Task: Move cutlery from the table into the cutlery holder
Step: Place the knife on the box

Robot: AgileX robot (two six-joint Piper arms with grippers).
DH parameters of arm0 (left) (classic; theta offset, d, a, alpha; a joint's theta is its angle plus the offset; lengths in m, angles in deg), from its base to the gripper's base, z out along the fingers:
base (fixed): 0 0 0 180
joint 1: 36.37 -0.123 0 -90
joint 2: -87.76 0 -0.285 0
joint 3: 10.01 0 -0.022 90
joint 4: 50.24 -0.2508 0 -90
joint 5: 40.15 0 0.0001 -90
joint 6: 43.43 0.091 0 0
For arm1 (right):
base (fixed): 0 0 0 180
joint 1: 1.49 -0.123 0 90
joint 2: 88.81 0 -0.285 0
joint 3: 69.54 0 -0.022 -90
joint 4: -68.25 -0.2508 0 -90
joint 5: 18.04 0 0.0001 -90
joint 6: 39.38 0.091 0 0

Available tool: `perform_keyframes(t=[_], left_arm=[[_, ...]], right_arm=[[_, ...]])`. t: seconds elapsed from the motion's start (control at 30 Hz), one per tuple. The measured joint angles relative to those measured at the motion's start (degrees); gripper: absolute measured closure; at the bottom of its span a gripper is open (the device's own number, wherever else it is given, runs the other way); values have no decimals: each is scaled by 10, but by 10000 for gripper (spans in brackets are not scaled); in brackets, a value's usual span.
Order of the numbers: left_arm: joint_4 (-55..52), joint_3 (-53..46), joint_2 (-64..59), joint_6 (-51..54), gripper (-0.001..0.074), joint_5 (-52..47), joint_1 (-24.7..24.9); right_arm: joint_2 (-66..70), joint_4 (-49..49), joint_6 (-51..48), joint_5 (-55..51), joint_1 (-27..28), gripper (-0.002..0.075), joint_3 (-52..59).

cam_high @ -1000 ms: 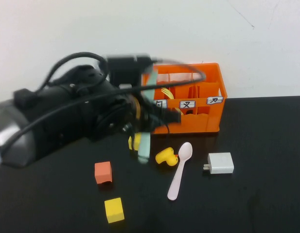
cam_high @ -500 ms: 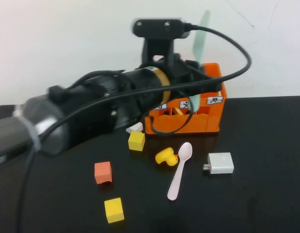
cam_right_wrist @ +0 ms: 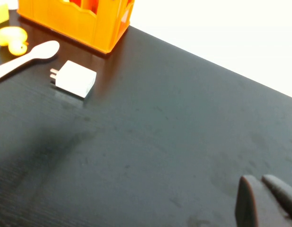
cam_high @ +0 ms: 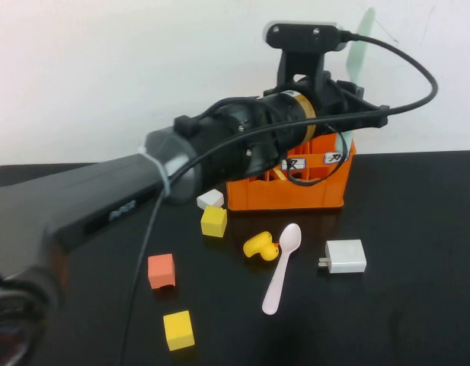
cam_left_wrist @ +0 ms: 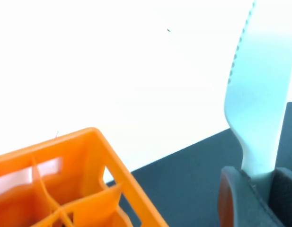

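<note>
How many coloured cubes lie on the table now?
3. An orange cube lies front left, a yellow cube nearest the front edge, another yellow cube near the orange crate. The left arm may hide more.

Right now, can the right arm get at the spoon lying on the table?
Probably yes: the spoon lies bare on the table, nothing over it. The right gripper hovers off to its side, jaws together; the left gripper holds the knife high.

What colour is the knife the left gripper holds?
Pale mint green knife, clearest in the left wrist view, clamped in the left gripper.
</note>
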Motion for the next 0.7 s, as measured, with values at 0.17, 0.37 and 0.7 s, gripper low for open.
perform_keyframes(t=[0.17, 0.37, 0.7], left_arm=[[-36, 40, -35, 21, 638, 0, 0], [-69, 67, -58, 47, 638, 0, 0], [-27, 74, -63, 10, 638, 33, -52]], right_arm=[[0, 0, 1, 0, 0, 728, 0], [0, 0, 1, 0, 0, 728, 0], [0, 0, 1, 0, 0, 728, 0]])
